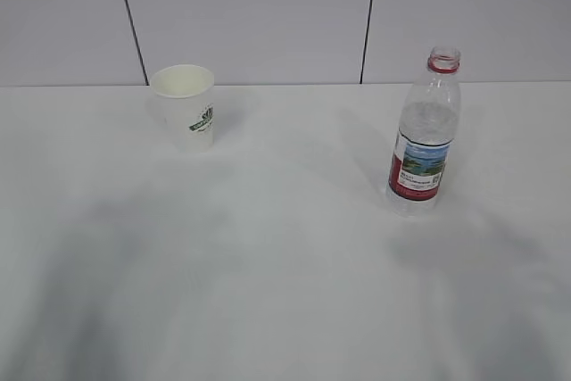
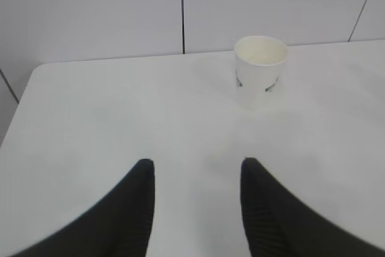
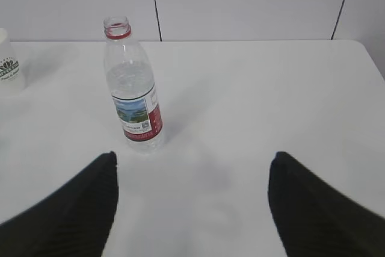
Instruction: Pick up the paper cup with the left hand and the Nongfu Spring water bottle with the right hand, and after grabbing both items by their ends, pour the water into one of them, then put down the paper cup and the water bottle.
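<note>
White paper cup (image 2: 260, 71) ahead-right of parted, empty left gripper (image 2: 197, 176); bottle (image 3: 132, 88) ahead-left of wide, empty right gripper (image 3: 194, 170).

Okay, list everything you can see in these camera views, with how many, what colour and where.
paper cup: one, white with a small green-and-black logo, upright on the table's far left, near the wall.
Nongfu Spring water bottle: one, clear with a red neck ring and red label, no cap visible, upright on the right side, apart from the cup.
table: one, white, carries both items.
wall: white panels with dark seams, behind the table.
left claw: one, black, open, empty, hanging short of the cup.
right claw: one, black, wide open, empty, with the bottle ahead and to its left.
</note>
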`<action>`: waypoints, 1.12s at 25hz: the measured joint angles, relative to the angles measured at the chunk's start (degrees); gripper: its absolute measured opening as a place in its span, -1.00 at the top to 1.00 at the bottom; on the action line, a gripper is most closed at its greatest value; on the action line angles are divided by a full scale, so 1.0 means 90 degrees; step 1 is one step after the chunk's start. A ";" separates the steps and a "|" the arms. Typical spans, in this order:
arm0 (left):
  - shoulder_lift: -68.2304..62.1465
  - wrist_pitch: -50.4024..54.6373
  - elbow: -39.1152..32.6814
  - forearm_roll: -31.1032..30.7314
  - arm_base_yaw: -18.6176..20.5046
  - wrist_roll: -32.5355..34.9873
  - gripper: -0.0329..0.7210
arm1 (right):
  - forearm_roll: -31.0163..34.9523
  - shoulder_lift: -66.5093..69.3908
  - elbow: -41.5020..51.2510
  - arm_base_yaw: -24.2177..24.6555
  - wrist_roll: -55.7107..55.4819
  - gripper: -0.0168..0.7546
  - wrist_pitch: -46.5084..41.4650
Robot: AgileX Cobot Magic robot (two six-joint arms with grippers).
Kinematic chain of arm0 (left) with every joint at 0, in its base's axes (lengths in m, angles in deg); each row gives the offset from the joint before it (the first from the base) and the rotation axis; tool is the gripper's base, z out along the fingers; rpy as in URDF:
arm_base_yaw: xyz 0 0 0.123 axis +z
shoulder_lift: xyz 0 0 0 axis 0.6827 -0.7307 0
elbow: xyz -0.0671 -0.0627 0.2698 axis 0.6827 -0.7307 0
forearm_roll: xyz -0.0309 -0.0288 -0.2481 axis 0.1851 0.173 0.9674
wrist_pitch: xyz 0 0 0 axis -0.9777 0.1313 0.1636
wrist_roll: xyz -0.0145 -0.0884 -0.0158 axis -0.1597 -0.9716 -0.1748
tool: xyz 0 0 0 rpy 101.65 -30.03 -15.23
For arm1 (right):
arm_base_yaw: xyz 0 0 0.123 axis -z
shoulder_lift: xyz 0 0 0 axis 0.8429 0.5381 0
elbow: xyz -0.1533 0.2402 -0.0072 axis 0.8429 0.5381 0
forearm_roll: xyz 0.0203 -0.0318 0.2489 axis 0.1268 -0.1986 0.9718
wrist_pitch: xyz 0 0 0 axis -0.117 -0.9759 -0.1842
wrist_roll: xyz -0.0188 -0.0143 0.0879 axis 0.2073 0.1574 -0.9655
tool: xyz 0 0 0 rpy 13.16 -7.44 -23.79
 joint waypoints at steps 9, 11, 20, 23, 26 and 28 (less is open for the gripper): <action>-0.0616 -0.0939 0.0000 -0.0110 0.0000 0.0000 -0.04 | 0.0031 0.0777 0.0000 0.0000 0.0000 -0.56 0.0951; -0.0724 -0.1158 0.0000 -0.0110 0.0000 0.0000 -0.04 | 0.0047 0.0940 0.0000 0.0000 0.0000 -0.56 0.1109; -0.1324 -0.1921 0.0000 -0.0110 0.0000 0.0000 -0.25 | 0.0053 0.1552 0.0000 0.0000 0.0000 -0.56 0.2079; -0.1594 -0.2278 0.0000 -0.0110 0.0000 0.0000 -0.28 | 0.0053 0.1744 0.0000 0.0000 0.0000 -0.56 0.2445; -0.1904 -0.2795 0.0000 -0.0110 0.0000 0.0000 -0.29 | 0.0053 0.1936 0.0000 0.0000 0.0000 -0.56 0.2879; -0.2102 -0.3139 0.0000 -0.0110 0.0000 0.0000 -0.29 | 0.0053 0.2062 0.0000 0.0000 0.0000 -0.56 0.3164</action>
